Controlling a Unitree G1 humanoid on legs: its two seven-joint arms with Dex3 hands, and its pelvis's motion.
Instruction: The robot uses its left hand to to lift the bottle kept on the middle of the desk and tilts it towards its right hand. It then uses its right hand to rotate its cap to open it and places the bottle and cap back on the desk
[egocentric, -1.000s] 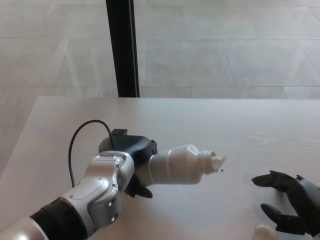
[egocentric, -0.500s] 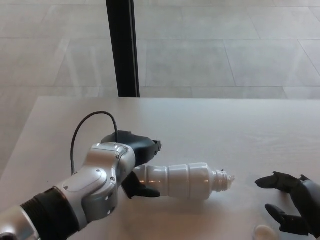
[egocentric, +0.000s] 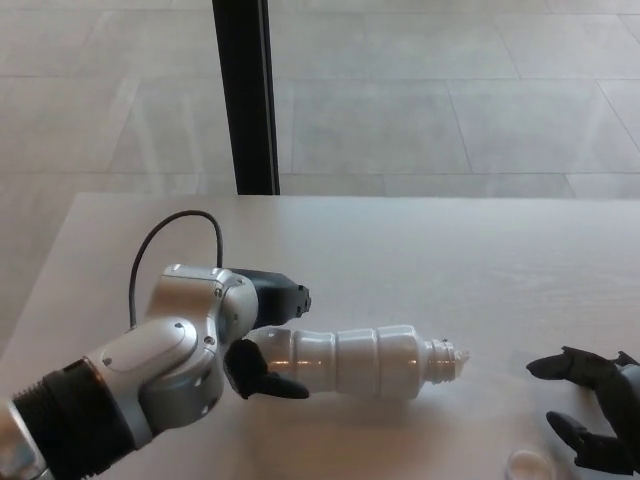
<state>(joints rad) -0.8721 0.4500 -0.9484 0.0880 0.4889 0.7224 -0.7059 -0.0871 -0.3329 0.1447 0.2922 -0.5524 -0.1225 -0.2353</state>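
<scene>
The white bottle (egocentric: 350, 360) lies on its side on the table (egocentric: 480, 260), uncapped threaded neck pointing toward the robot's right, base at the left robot hand (egocentric: 262, 335). That left robot hand is open around the bottle's base, thumb beneath. The right robot hand (egocentric: 592, 410) rests at the table's right edge, fingers spread and empty, with the white cap (egocentric: 527, 464) just beside it.
</scene>
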